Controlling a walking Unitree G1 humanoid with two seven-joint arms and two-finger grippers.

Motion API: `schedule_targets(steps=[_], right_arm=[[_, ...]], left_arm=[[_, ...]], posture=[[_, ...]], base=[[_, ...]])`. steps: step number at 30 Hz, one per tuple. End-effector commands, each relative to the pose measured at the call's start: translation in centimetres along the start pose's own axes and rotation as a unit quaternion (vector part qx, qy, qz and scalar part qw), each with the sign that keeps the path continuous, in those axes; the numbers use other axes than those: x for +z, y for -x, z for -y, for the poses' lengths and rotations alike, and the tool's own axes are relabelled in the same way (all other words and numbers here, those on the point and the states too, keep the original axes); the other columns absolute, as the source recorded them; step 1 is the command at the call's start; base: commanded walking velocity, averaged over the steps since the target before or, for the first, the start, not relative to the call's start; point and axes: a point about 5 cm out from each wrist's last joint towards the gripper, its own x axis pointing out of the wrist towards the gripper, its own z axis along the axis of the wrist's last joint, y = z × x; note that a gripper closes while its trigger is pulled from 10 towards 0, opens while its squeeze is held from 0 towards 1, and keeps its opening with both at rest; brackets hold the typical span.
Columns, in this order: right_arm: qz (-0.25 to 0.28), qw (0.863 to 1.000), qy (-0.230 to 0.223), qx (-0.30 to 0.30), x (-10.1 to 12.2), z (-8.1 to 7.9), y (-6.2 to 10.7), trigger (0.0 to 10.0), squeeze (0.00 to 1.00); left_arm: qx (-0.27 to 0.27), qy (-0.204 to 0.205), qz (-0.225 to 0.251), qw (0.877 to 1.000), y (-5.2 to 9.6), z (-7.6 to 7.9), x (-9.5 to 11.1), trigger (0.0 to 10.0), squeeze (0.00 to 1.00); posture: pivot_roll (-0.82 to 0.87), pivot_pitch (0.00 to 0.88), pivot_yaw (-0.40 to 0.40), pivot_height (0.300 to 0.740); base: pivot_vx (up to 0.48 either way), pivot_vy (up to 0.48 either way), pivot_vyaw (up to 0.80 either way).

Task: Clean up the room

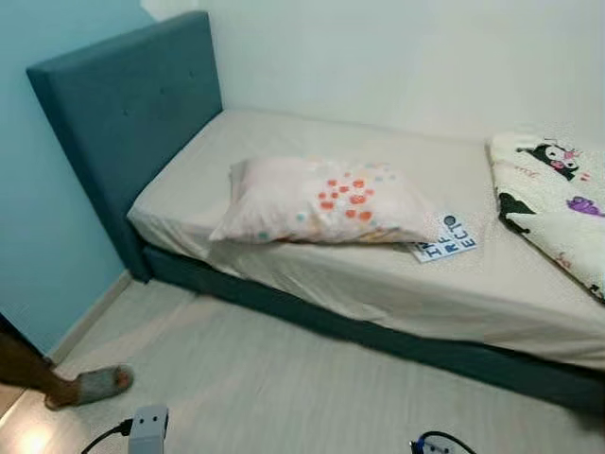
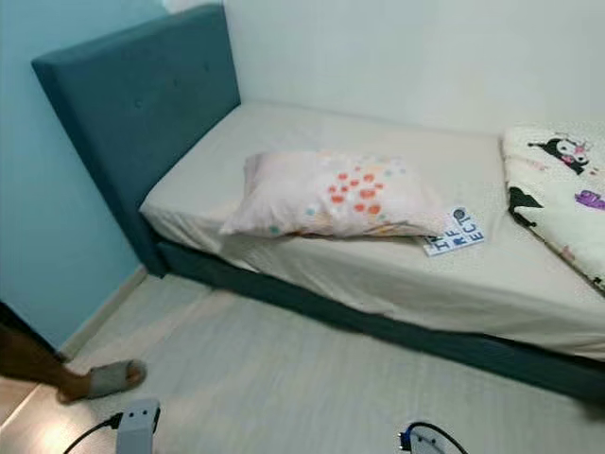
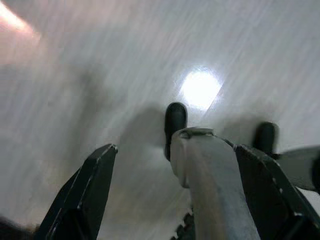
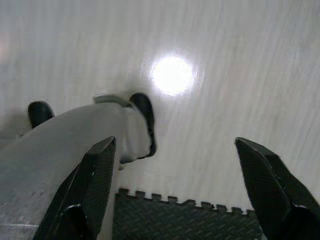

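Bed frame [image 1: 312, 317] and padded headboard [image 1: 123, 104] dark teal. Sheet [image 1: 378, 274] plain cream. Pillow [image 1: 321, 200] pale pink with red and orange dots clustered mid-right, a few teal and yellow dots scattered at edges. Card [image 1: 446, 238] white with dark blue block letters and a dark round mark. Blanket [image 1: 553, 203] cream, printed with black-and-white cartoon figures plus pink and purple bits. Left wall [image 1: 47, 236] light turquoise; back wall [image 1: 406, 57] off-white. Floor [image 1: 284, 388] pale whitish wood grain, bright glare spot in the wrist views. Slipper [image 1: 99, 383] grey on a person's foot. Gripper fingers [image 4: 92, 190] black; dark diamond-plate textured mat [image 4: 180, 220] with toothed edge.
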Motion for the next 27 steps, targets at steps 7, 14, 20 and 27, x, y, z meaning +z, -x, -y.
schedule_targets(steps=[7,14,20,27], right_arm=[[-0.030,0.999,-0.006,0.029,-1.4,-1.4,0.1,10.0,0.00],[-0.027,0.999,-0.007,0.030,-1.0,-2.1,0.0,10.0,0.00],[-0.026,0.999,-0.011,0.024,-1.1,-1.3,0.1,10.0,0.00],[-0.023,0.999,-0.013,0.020,-0.6,-1.0,0.0,10.0,0.00]], left_arm=[[-0.004,0.002,-0.012,1.000,0.0,0.2,-0.6,10.0,0.00],[-0.004,0.002,-0.011,1.000,0.0,0.2,-0.5,10.0,0.00],[-0.005,0.002,-0.011,1.000,0.0,0.2,-0.5,10.0,0.00],[-0.007,0.000,-0.011,1.000,0.0,0.2,-0.5,10.0,0.00]], posture=[[-0.10,0.104,0.053,0.740],[-0.10,0.100,0.054,0.740],[-0.10,0.099,0.054,0.740],[-0.10,0.098,0.056,0.740]], base=[[0.000,-0.465,0.00],[0.000,-0.465,0.00],[0.000,-0.465,0.00],[0.000,-0.461,0.00]])
